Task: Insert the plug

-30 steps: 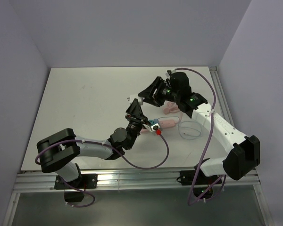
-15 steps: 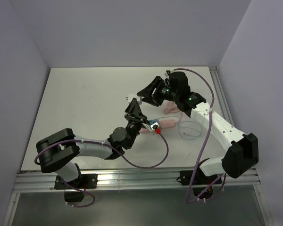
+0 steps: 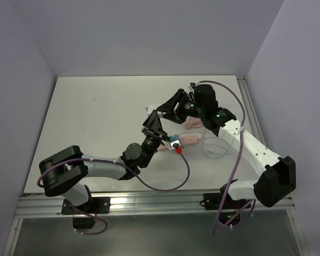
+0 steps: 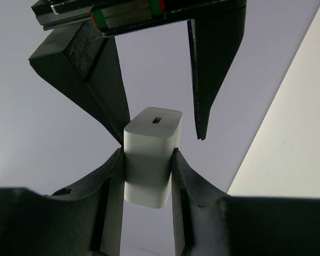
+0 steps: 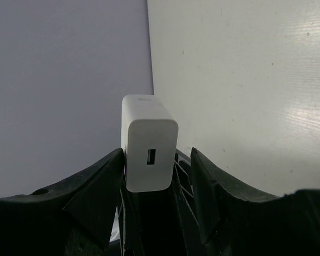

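On the worktop (image 3: pixel 90 117), about midway between its near and far edges and a little toward the right edge, lies the pink power strip (image 3: pixel 192 140). The plug is in the air, clear of the strip; it is not seated. It is between the two pincers, and the left pincer holds it.

The left pincer (image 4: pixel 146 154) is clamped on the plug, a white block (image 4: pixel 152 133), which stands upright with a small slot in its outer end. The right pincer (image 5: pixel 156 157) meets it from the far side with its fingers partly open. One fingertip (image 4: pixel 117 136) is at the block's corner and the other is clear of it.

A faint grey mark on the block's top face is too small to read. No other writing can be made out.
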`<state>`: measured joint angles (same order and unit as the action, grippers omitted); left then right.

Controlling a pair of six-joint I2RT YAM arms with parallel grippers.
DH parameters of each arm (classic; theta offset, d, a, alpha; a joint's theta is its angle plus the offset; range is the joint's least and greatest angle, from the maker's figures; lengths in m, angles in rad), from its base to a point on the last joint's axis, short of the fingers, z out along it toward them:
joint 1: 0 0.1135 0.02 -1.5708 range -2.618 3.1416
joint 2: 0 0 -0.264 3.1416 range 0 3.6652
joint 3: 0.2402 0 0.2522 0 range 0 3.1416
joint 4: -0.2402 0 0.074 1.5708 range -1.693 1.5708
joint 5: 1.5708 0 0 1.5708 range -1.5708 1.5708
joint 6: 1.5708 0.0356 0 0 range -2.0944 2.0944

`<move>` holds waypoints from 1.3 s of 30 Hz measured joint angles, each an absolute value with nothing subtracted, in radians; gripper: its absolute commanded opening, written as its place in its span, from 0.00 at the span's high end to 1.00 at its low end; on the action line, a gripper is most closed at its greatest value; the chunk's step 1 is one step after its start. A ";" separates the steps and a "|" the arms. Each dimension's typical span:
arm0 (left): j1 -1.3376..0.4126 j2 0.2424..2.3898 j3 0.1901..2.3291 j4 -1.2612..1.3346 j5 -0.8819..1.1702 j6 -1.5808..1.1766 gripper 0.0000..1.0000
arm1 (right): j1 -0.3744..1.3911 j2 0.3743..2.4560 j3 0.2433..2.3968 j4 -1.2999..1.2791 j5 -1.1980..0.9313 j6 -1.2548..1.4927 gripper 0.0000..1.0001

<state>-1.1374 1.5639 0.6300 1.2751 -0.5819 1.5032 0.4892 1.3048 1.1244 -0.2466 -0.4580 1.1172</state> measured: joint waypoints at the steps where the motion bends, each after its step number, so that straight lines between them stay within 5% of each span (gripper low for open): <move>1: -1.136 1.564 0.630 1.275 -0.577 1.503 1.00 | 0.485 1.301 1.121 -0.247 -0.458 1.121 0.40; 25: -1.132 1.564 0.630 1.275 -0.551 1.503 1.00 | 0.451 1.365 1.103 -0.118 -0.546 1.261 0.49; 28: -1.132 1.564 0.630 1.273 -0.550 1.502 1.00 | 0.451 1.383 1.104 -0.099 -0.556 1.272 0.54; 30: -1.131 1.564 0.630 1.272 -0.556 1.500 1.00 | 0.451 1.394 1.106 -0.086 -0.569 1.279 0.71; 32: -1.129 1.563 0.630 1.277 -0.562 1.496 1.00 | 0.451 1.403 1.106 -0.071 -0.582 1.287 1.00; 35: -1.129 1.563 0.630 1.277 -0.576 1.488 0.98 | 0.451 1.413 1.108 -0.056 -0.597 1.286 1.00; 38: -1.133 1.557 0.633 1.269 -0.612 1.459 0.84 | 0.452 1.418 1.108 -0.052 -0.600 1.277 1.00; 39: -1.137 1.548 0.635 1.258 -0.628 1.434 0.68 | 0.454 1.418 1.108 -0.052 -0.599 1.272 1.00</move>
<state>-1.1370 1.5482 0.6350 1.2579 -0.6277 1.4342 0.4538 1.4181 1.1080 -0.0521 -0.5995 1.2720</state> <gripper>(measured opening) 0.368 0.433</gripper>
